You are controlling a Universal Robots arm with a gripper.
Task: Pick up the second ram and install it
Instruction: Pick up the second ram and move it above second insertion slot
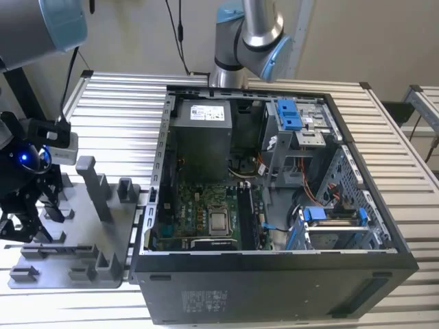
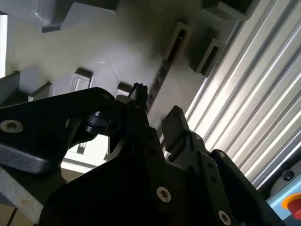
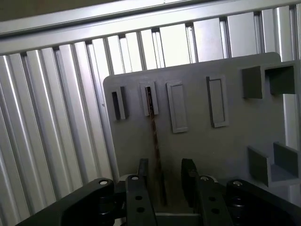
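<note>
On the exterior view's left, near one edge of the grey tray (image 3: pixel 225 146), the second ram (image 3: pixel 154 141) stands on edge in a slot, with bare tray floor on both sides. The gripper (image 3: pixel 164 181) points down, its fingers (image 3: pixel 142 174) spread and straddling the stick, clamping nothing. The computer case (image 1: pixel 274 171) lies open on the ribbed table (image 1: pixel 116 116).
</note>
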